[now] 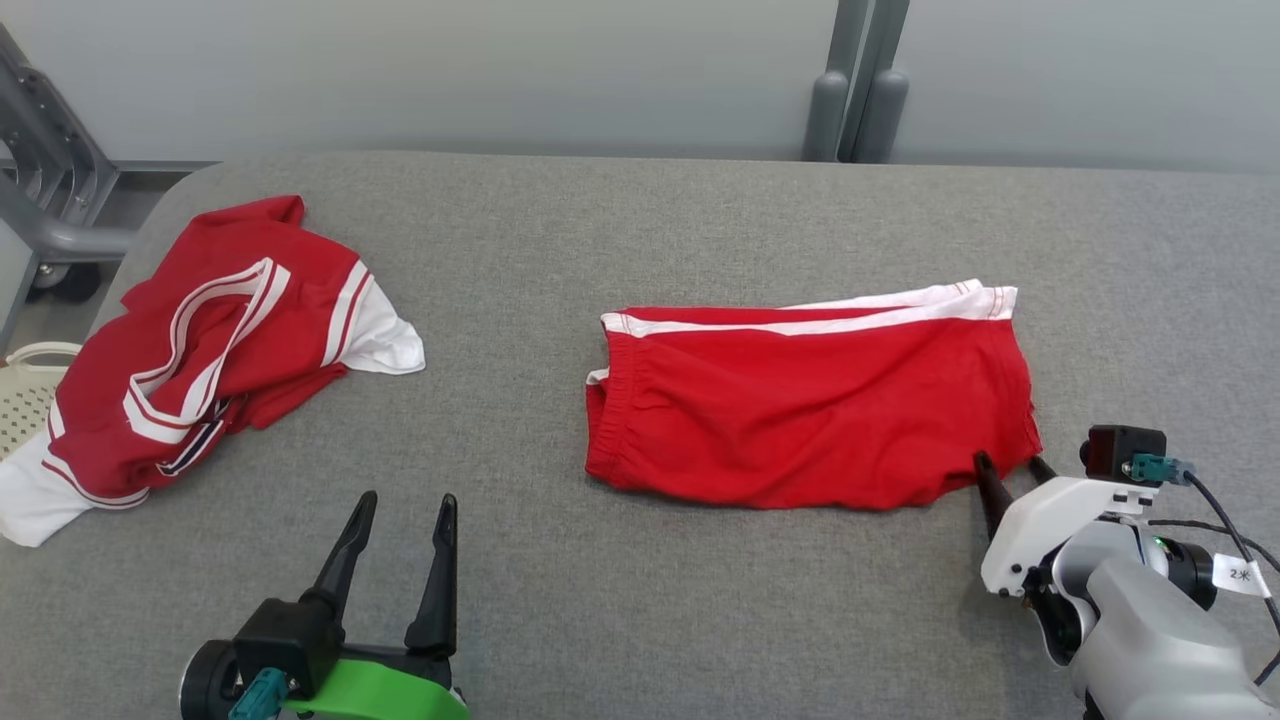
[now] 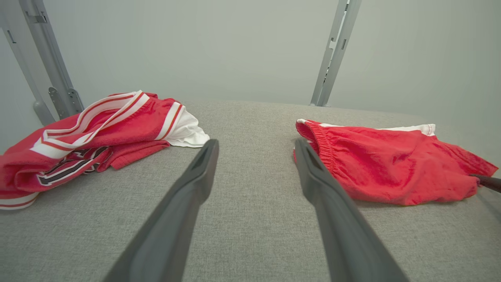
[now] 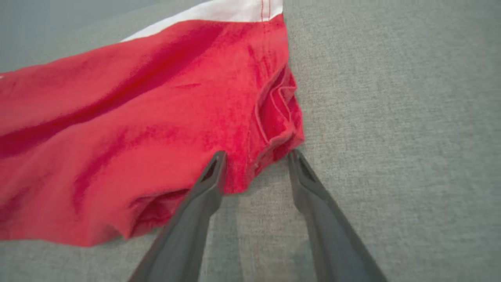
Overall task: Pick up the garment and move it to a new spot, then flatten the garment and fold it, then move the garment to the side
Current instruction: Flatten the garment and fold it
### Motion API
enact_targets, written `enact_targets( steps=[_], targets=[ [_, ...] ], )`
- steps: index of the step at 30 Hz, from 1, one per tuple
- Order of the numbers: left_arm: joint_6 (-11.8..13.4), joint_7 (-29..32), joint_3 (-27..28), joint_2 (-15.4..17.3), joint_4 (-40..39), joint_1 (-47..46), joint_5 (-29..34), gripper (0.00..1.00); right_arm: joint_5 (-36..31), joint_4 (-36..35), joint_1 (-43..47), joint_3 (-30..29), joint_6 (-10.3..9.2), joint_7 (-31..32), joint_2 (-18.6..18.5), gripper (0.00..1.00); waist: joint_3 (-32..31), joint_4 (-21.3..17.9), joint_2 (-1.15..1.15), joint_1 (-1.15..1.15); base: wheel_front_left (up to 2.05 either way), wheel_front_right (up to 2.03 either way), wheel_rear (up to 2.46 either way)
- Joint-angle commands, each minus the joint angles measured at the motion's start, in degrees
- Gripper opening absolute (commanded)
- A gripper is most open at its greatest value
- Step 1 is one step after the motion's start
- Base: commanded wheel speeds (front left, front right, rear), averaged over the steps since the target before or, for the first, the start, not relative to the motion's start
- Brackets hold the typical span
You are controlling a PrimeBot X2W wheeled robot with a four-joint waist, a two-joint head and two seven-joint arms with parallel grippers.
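Looking nearest first: my left pincer hangs over bare tabletop, fingers spread wide, nothing in it. My right pincer sits low at the near right corner of the red shorts, fingers apart, straddling the hem corner, not clamped on it. Shorts lie right of centre on the tabletop, seemingly folded in half, waistband to my left, white stripe along the far edge. I judge them thin, light and floppy: no stiffness, they will sag and drag, and a one-corner lift may undo the fold. Best hold, I think: pinch the bunched hem layers at that near right corner, second hold on the thicker elastic waistband. Further left, well apart, a crumpled red-and-white jersey; a white basket at the left edge.
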Motion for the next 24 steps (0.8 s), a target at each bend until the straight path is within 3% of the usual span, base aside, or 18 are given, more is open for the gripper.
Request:
enact_targets(
  steps=[1,9,13,18,24],
  targets=[
    [0.27,0.14,0.16,0.38,0.04,1.04,0.01,1.00,-0.39,-0.43,1.16,0.00,-0.08,-0.69,-0.18,1.00,-1.22,-0.40,0.00,0.00,0.00,0.00,0.00],
    [1.42,-0.79,1.76,1.00,0.53,3.05,-1.15,1.00,-4.69,-6.51,6.81,-0.69,-0.08,-2.73,-1.11,1.00,-5.68,-1.35,0.00,0.00,0.00,0.00,0.00],
    [2.12,-1.21,2.76,1.61,0.71,3.72,-1.28,1.00,-9.32,-15.96,11.62,-4.33,-0.08,-2.70,-1.38,1.00,-6.96,-2.44,0.00,0.00,0.00,0.00,0.00],
    [2.66,-1.62,3.69,2.46,1.27,4.43,-1.13,1.00,-15.35,-30.22,19.79,-10.83,-0.07,-2.72,1.94,1.00,-8.16,-4.02,0.00,0.00,0.00,0.00,0.00],
    [3.48,-0.67,3.84,3.92,2.10,4.80,-0.33,1.00,-19.27,-45.25,30.13,-12.41,-0.07,-2.70,5.98,1.00,-9.17,-5.60,0.00,0.00,0.00,0.00,0.00]
  ],
)
